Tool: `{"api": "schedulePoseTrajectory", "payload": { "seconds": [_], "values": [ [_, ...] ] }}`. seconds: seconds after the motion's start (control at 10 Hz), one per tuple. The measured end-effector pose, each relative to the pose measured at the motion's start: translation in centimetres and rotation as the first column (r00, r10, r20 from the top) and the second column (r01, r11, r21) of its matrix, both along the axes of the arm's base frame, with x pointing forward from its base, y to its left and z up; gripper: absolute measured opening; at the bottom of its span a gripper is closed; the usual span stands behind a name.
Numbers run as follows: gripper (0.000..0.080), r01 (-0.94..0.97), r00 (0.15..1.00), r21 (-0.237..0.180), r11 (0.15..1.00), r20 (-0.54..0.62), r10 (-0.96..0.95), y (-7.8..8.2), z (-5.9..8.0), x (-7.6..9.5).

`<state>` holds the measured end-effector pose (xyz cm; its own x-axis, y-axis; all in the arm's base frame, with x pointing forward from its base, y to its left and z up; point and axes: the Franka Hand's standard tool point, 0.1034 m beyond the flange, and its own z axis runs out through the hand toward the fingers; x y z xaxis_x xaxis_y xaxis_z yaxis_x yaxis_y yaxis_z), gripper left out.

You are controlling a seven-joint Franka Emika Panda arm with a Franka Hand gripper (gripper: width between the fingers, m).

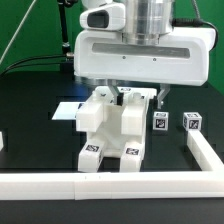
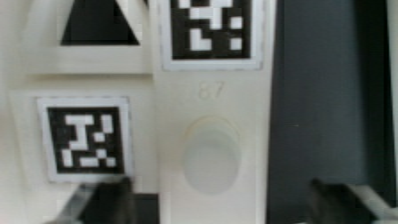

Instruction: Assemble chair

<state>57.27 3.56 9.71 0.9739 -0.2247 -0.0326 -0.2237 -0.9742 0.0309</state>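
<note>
The white chair assembly stands in the middle of the black table, blocky pieces side by side with tags on their front ends. My gripper hangs right over its far end. In the wrist view a long white chair piece with a tag on top runs between my fingers. A second tagged piece lies against it. One finger is close to the piece. The other finger stands off it with a dark gap. The gripper is open and straddles the piece.
Two small white tagged chair pieces stand to the exterior view's right of the assembly. The white border rail runs along the front and up the right side. The marker board lies behind the assembly on the left.
</note>
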Motion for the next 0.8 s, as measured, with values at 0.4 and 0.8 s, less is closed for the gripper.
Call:
{"api": "schedulePoseTrajectory", "payload": {
  "seconds": [0.4,0.8],
  "values": [
    [0.0646,0.0,1.0,0.0,1.0,-0.001,0.0,0.0,0.01,-0.01],
    [0.0649,0.0,1.0,0.0,1.0,-0.001,0.0,0.0,-0.01,0.01]
  ]
}}
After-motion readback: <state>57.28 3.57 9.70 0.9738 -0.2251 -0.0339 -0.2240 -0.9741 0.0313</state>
